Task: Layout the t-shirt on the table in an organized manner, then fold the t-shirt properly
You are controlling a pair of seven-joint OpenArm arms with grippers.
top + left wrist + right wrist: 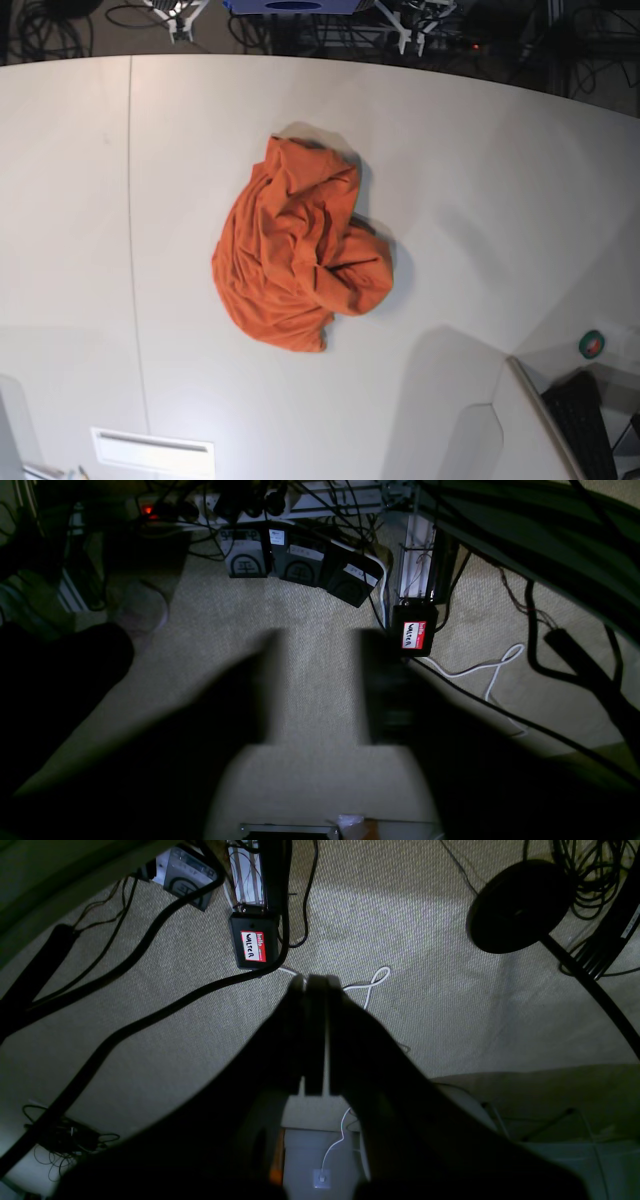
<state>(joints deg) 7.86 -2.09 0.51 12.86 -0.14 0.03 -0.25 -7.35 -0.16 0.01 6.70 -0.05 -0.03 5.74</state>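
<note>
The orange t-shirt lies crumpled in a heap near the middle of the white table in the base view; no collar or sleeve can be made out. Both grippers' tips show at the top edge of the base view. In the left wrist view my left gripper is open and empty, its two dark fingers wide apart over beige carpet. In the right wrist view my right gripper is shut on nothing, also over carpet. The shirt shows in neither wrist view.
A thin seam runs down the table's left part. A keyboard and a small green-red disc sit at the lower right. On the floor lie pedals, a labelled black box, cables and a round stand base.
</note>
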